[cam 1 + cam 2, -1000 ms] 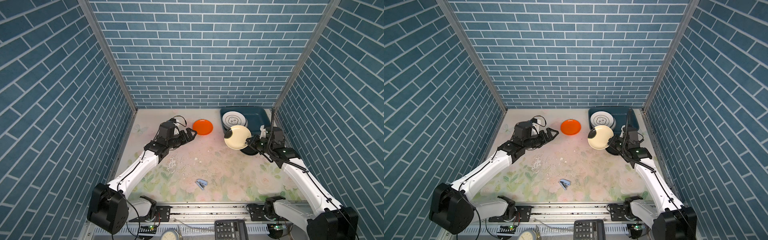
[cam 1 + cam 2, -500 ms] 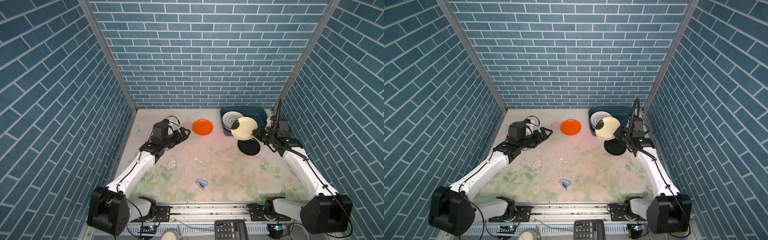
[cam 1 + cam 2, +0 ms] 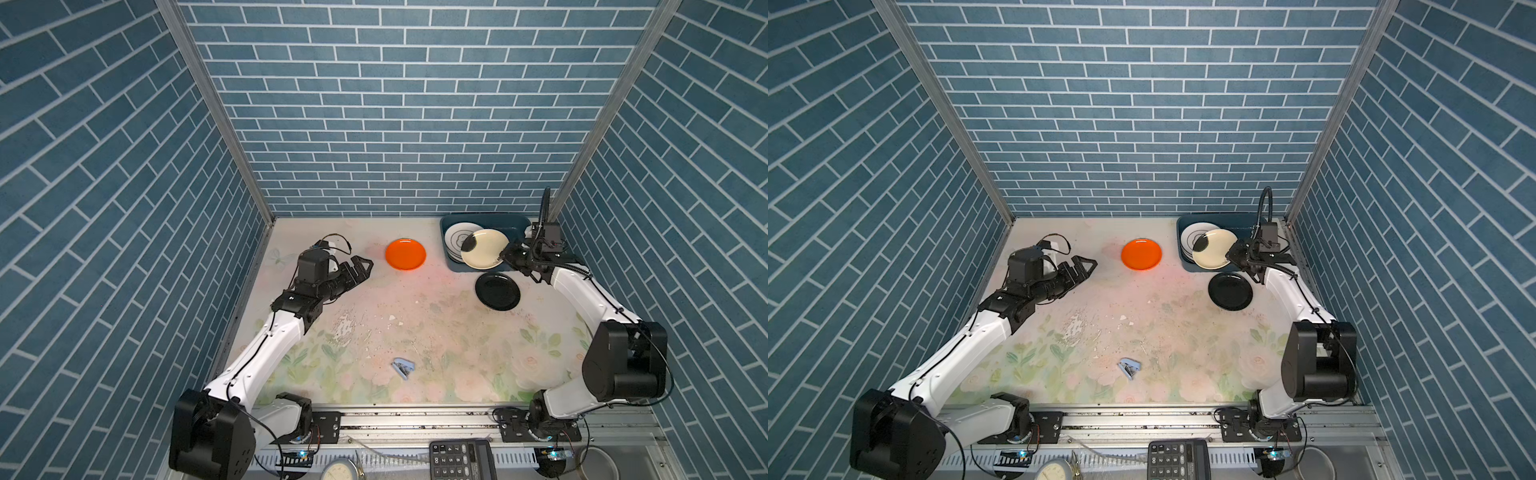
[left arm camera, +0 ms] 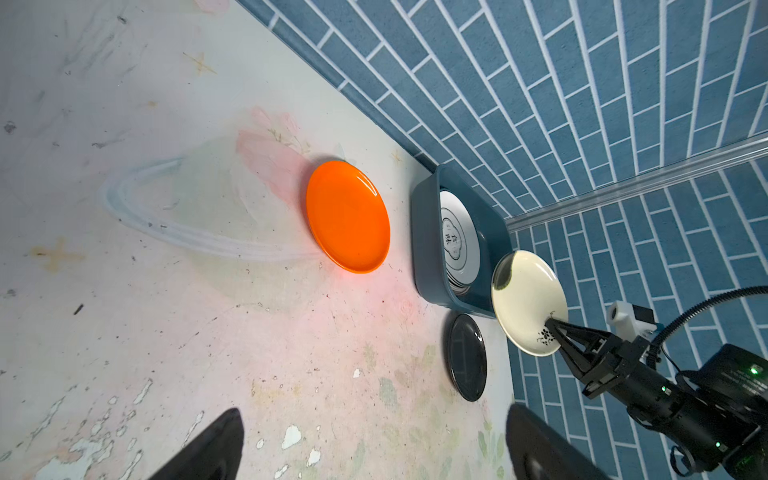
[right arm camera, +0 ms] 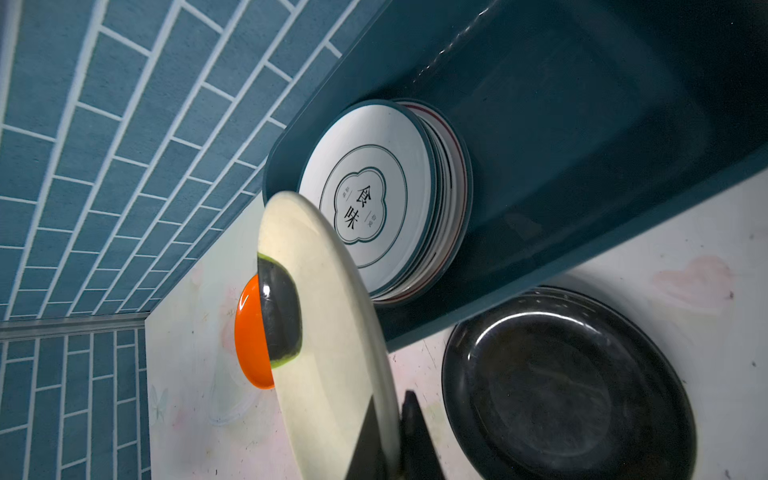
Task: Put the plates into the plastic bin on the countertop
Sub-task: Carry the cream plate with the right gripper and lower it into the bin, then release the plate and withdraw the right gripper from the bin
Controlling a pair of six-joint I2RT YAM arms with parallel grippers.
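Where the pale, flower-printed countertop (image 3: 415, 332) meets the back right corner, the dark teal-blue rectangular plastic bin (image 3: 486, 217) is set against the brick-patterned wall (image 3: 395, 124). A stack of round white plates (image 5: 374, 199) with teal rings and black lettering is seen lying inside the bin, at the end nearer the middle of the countertop.

A round cream plate (image 3: 484, 249) with a dark patch at one edge is gripped by the right gripper (image 3: 508, 256), whose fingers are closed tight on the rim opposite that patch. The plate is held off the surface and tilted over the bin's near rim, and in both top views part of the stack is covered by it. In the left wrist view it is seen raised above the bin's wall, with a small dark floral mark beside the pinching fingertips (image 4: 557, 326).

A round, plain black plate (image 3: 497, 291) is laid flat on the countertop just in front of the bin, near the right gripper but untouched by it. A round, plain orange plate (image 3: 405, 254) is laid flat near the bin's short side, apart from it.

The left gripper (image 3: 365, 268) is held high over the countertop, left of the orange plate and apart from it, its fingers spread wide with nothing between them.

A small pale blue object (image 3: 403, 368) is seen alone toward the near edge; what it is cannot be told.
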